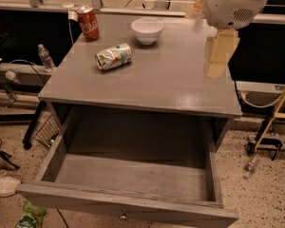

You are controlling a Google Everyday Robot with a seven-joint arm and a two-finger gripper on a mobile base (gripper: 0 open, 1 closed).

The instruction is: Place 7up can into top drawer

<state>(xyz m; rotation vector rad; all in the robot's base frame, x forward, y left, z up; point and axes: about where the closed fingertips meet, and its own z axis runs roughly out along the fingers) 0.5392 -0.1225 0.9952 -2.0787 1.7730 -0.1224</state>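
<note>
Dim warm light, soft glare on tabletop at 3 o'clock, top drawer interior shadowed, gripper pale-lit at 2 o'clock

1. Red cola can stands upright at the back-left corner of the tabletop.
2. White bowl sits to its right, apart, near the back edge.
3. Water bottle is upright on the ledge at left.
4. Down on the speckled floor: white shoe and green packet at left, second bottle lying at right.
</note>
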